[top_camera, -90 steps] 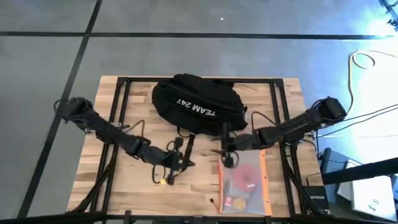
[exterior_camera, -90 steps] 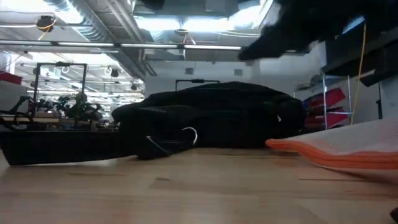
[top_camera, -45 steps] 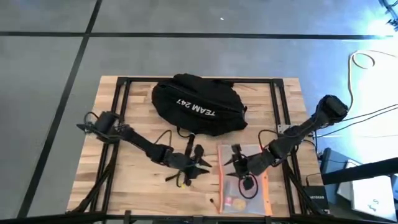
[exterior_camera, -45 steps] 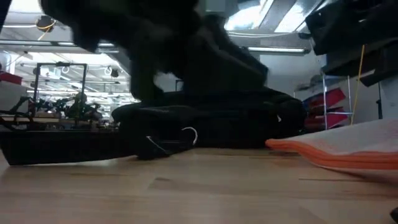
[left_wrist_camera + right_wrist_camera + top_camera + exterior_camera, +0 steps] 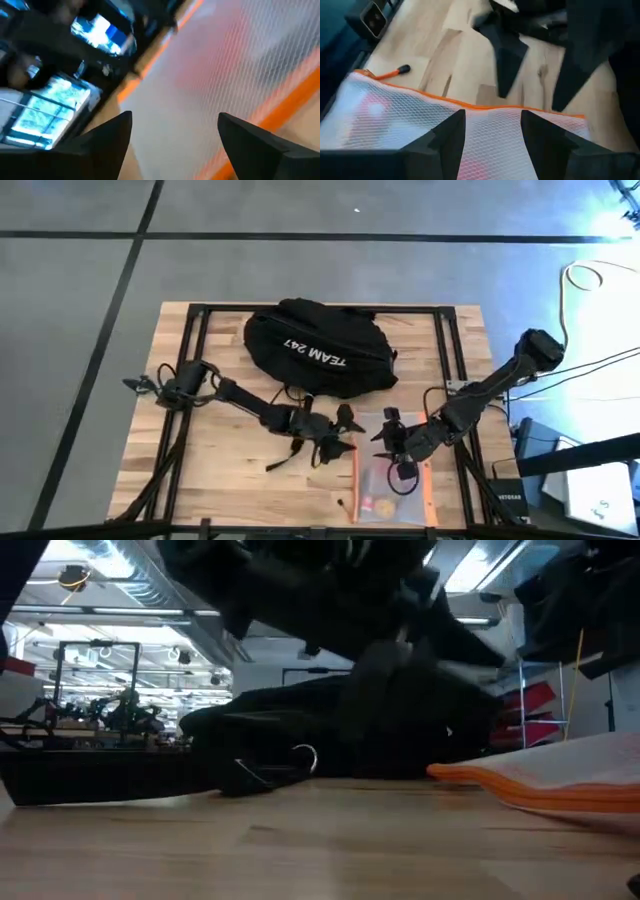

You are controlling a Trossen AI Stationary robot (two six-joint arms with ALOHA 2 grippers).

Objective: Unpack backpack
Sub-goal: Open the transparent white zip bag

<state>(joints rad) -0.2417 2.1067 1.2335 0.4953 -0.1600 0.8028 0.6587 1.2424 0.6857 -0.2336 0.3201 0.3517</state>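
Two tools were at work over the mesh pouch point(image 5: 393, 470), which lay flat on the worktop point(image 5: 215, 470) near its front edge, just in front of the backpack point(image 5: 318, 348). Left tool point(image 5: 335, 442) hovered at the pouch's orange-trimmed left edge, fingers spread, holding nothing. Right tool point(image 5: 392, 442) hung over the pouch's upper middle, fingers also parted and empty. Judgement: the pouch is already out; to handle it well, one tool should pinch the orange trim rather than the slack mesh. Backpack sat at the rear centre of the worktop, long axis running left to right, "TEAM 247" lettering facing up, straps point(image 5: 298, 392) trailing toward the front. The pouch's own black-tipped orange zipper pull stuck out beside it.
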